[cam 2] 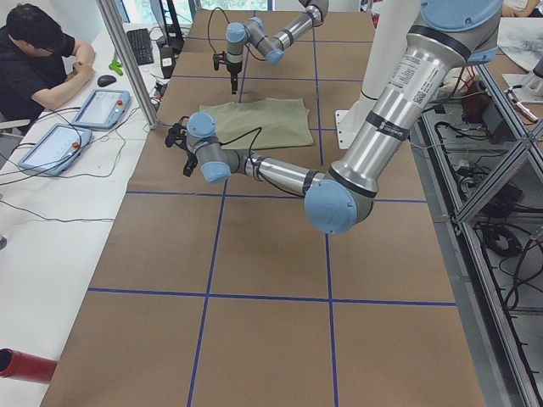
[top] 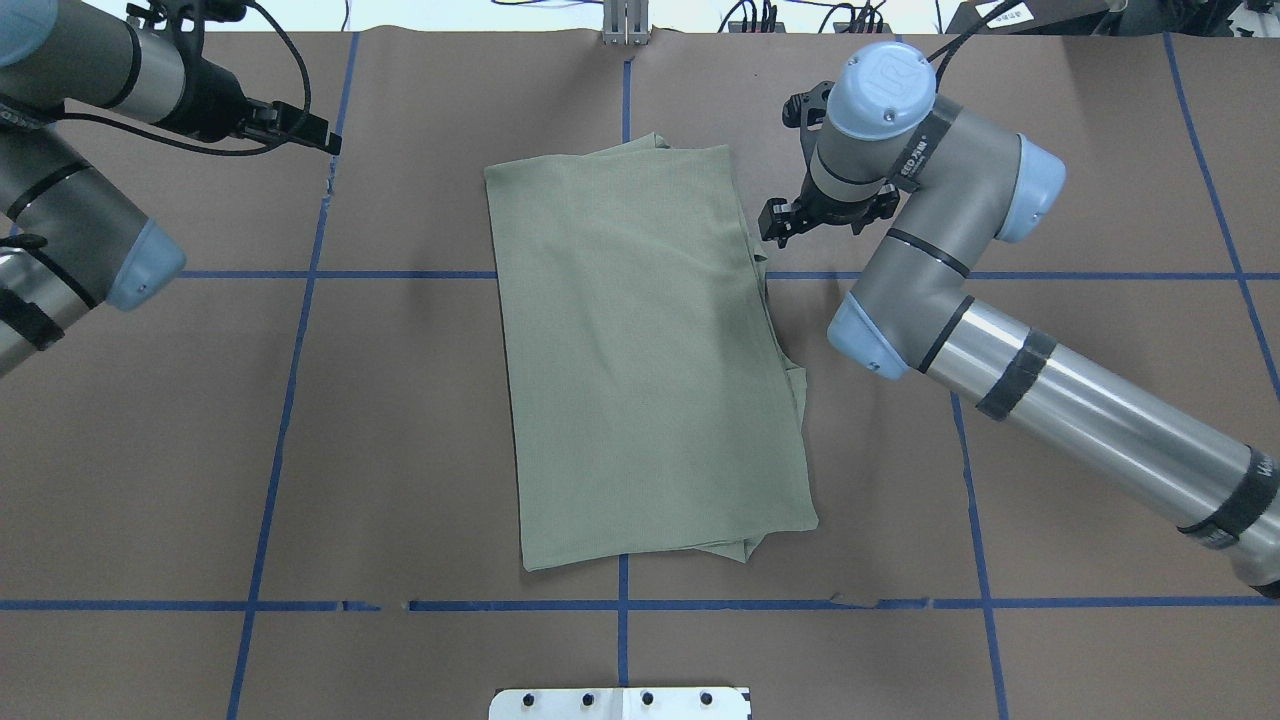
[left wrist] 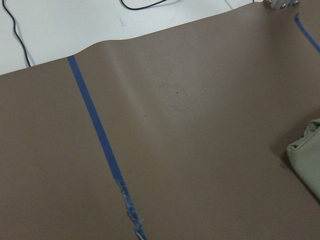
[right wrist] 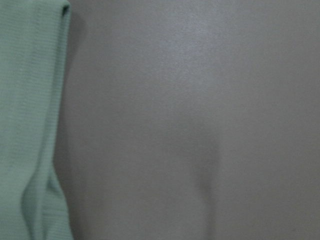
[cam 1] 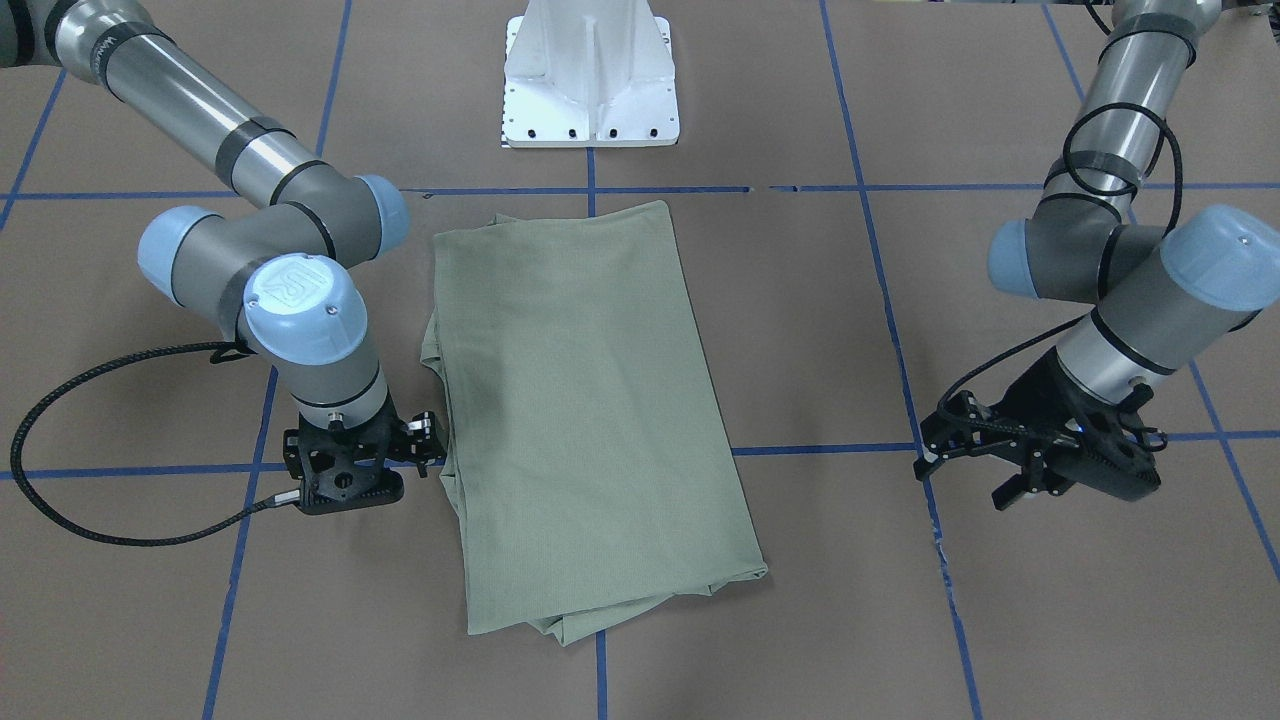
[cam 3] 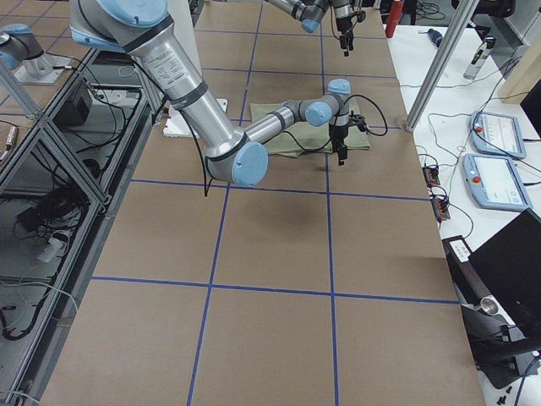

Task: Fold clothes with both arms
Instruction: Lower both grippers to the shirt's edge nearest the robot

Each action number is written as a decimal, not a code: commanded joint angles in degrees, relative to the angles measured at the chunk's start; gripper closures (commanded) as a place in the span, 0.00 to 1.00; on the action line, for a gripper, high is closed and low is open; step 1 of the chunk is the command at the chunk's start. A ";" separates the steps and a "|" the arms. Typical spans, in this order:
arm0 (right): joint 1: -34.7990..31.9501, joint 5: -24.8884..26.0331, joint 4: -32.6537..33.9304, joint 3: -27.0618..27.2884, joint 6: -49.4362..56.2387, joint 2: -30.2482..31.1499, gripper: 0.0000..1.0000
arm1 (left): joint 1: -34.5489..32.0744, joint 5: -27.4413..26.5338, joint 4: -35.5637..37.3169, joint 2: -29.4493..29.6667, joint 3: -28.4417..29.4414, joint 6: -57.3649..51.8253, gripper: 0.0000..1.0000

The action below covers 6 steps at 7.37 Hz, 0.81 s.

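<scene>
Sage-green knit shirt (cam 1: 590, 400) lies flat at mid-bench, centre of the front-facing frame, folded into one long rectangle. No sleeves or neck show, so they are presumably tucked inside. Layer edges peek out along its left side and at the lower corner in that frame, so the stack is not quite square.

Right tool (cam 1: 350, 480) points straight down at the left of that frame, just beside the shirt's ragged long edge and not on it. Its fingers are spread. The right wrist view shows only the cloth edge (right wrist: 30, 125) along the frame's left side, with bare paper beyond. The tool is probably placed there to reach the loose layers.

Left tool (cam 1: 965, 478) hangs at the right of the front-facing frame, well apart from the shirt. It is tilted, its fingers are spread, and it holds nothing. A corner of cloth (left wrist: 306, 157) just enters the left wrist view at the right edge. This arm is moving, clear of the cloth, and would need a long reach to get to it.

Bench (cam 1: 1000, 620) is covered in brown paper gridded with blue tape (cam 1: 820, 449). White pedestal (cam 1: 590, 80) stands at the top centre.

Judgement: the lengthwise folds are done, and a crosswise fold likely remains. That fold would need both tools at one short end.
</scene>
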<state>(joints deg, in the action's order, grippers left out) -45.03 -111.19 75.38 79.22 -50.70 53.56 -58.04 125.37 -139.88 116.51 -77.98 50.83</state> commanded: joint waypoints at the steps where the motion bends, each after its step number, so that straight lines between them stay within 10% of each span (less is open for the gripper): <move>1: 1.08 -3.67 -13.19 15.45 -18.20 14.48 0.00 | 7.55 -0.38 0.04 -10.90 -16.94 16.42 0.00; 4: 7.82 1.12 -27.91 30.95 -43.11 31.74 0.00 | 27.37 -15.15 -0.05 -18.60 -32.91 41.01 0.00; 6: 16.41 14.61 -27.66 31.96 -49.30 31.87 0.00 | 40.06 -29.95 0.13 -18.17 -33.73 51.87 0.00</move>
<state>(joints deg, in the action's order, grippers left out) -34.03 -104.96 48.10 110.01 -96.02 84.55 -25.76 104.14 -139.88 98.28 -110.76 95.56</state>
